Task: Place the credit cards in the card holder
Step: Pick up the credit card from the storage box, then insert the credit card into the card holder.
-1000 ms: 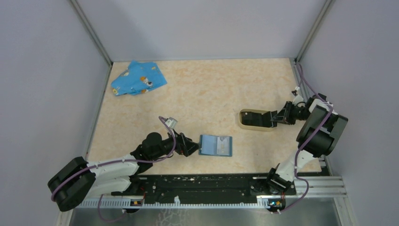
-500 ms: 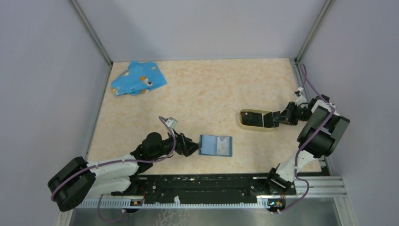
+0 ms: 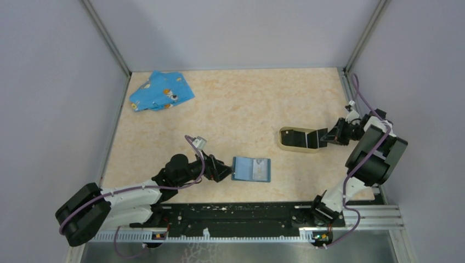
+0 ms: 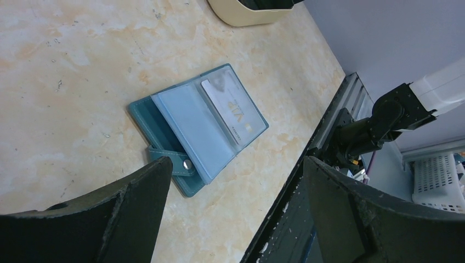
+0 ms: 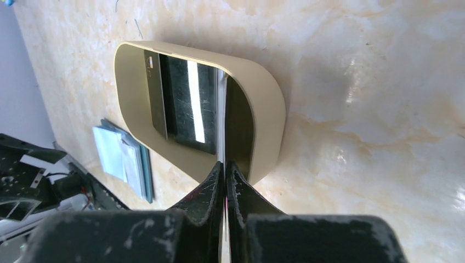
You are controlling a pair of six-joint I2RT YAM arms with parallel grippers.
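The tan oval card holder [image 3: 290, 146] with a black inside stands right of centre; in the right wrist view [image 5: 263, 109] one card stands in a slot. My right gripper [image 3: 324, 137] is shut on a credit card [image 5: 221, 118] seen edge-on, its far end inside the holder's right end. An open blue card case [image 3: 251, 169] lies near the front; in the left wrist view [image 4: 181, 123] a pale credit card [image 4: 233, 109] sits in its sleeve. My left gripper [image 3: 226, 171] is open, held above the table just left of the case.
A blue patterned cloth [image 3: 161, 91] lies at the back left corner. Grey walls close in the table on three sides. The black rail [image 3: 241, 216] with the arm bases runs along the near edge.
My right arm has shifted slightly to the right and back, the card still in its jaws at the holder. The left arm and the blue case have not moved.
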